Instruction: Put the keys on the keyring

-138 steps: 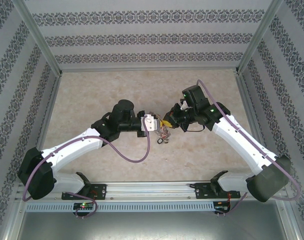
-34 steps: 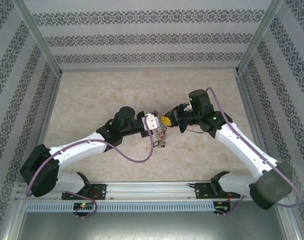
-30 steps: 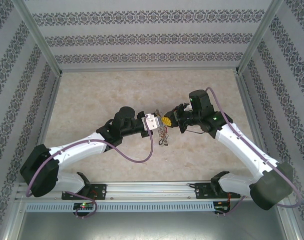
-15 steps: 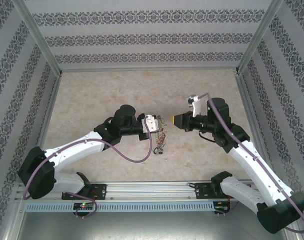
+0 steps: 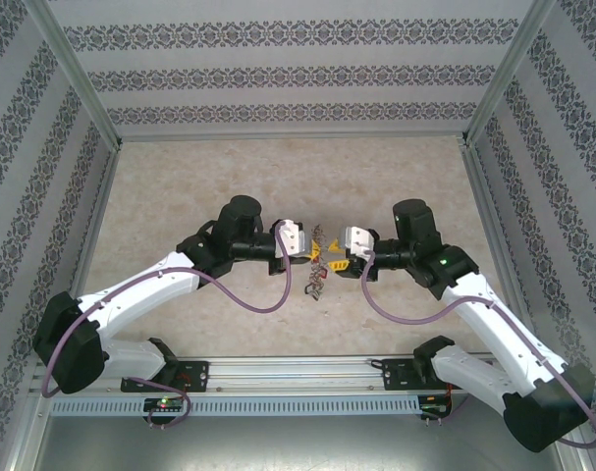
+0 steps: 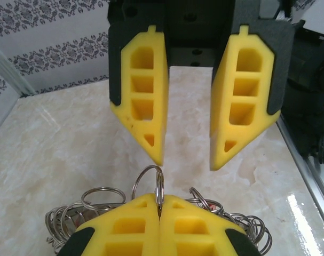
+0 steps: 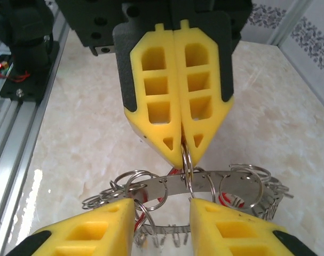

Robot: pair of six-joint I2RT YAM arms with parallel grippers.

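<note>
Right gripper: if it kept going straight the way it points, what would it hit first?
Probably the keyring: its upright loop stands right in front of the right gripper, whose fingers are open. Just behind, the left gripper pinches that loop. Depth is uncertain.

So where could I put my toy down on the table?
The table is bare along the back wall and in both far corners. There's a smaller bare strip between the arms and the front rail. The middle is crowded: both jaws meet at the keyring.
</note>
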